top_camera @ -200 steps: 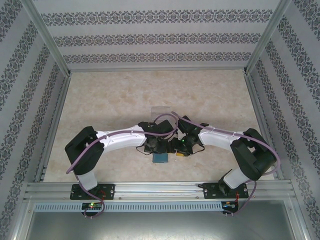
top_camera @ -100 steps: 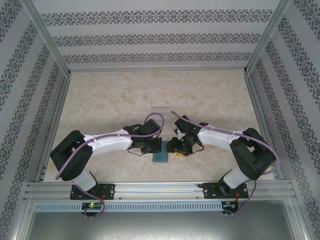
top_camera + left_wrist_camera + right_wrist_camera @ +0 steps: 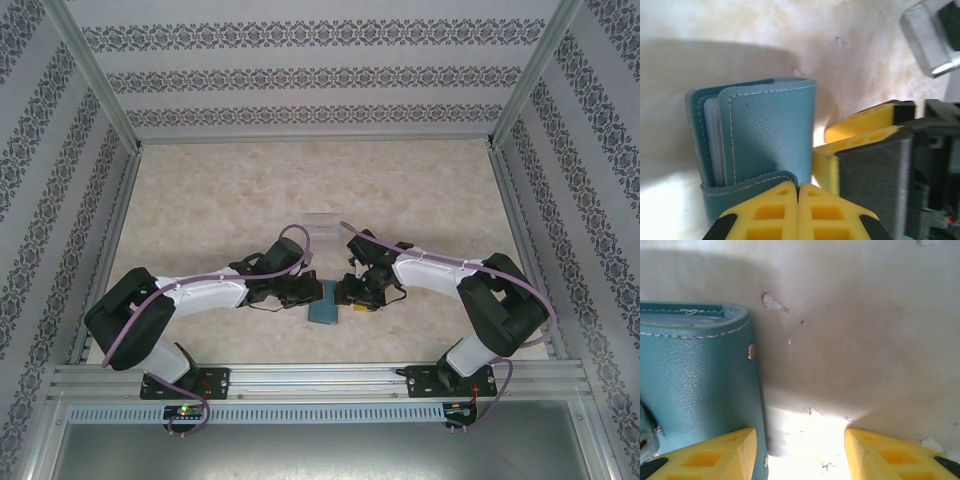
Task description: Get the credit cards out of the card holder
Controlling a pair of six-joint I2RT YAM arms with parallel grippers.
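card holder [image 3: 323,312] lies low in the middle of the table [image 3: 220,200], close to the arms' bases, folded over with its teal cover up, and both arms are crowding in on it. starting on the left: the left arm [image 3: 200,295] reaches in low across the table, and its jaws are pressed tight together, no gap between the yellow pads [image 3: 770,217]. the left wrist view has them right at the strap tab [image 3: 745,192] that wraps the holder's near edge; whether they nip any of that strap, i cannot tell. at the open side of the fold, pale layered edges peek out, which look like the credit cards [image 3: 712,135] tucked inside, none drawn out yet. moving across the cover, a small snap stud [image 3: 750,351] shows on the edge facing the right arm [image 3: 440,270]. the right jaws stand apart, one finger [image 3: 715,455] at the holder's edge, the other [image 3: 890,455] over bare table, gripping nothing. well beyond the action sits a clear tray [image 3: 322,220].

so this reads as the opening step: get the holder pinned and the flap lifted. next move, i'd say, calls for one side to hold the cover down while the other works under the flap, and only then pinch a card edge.
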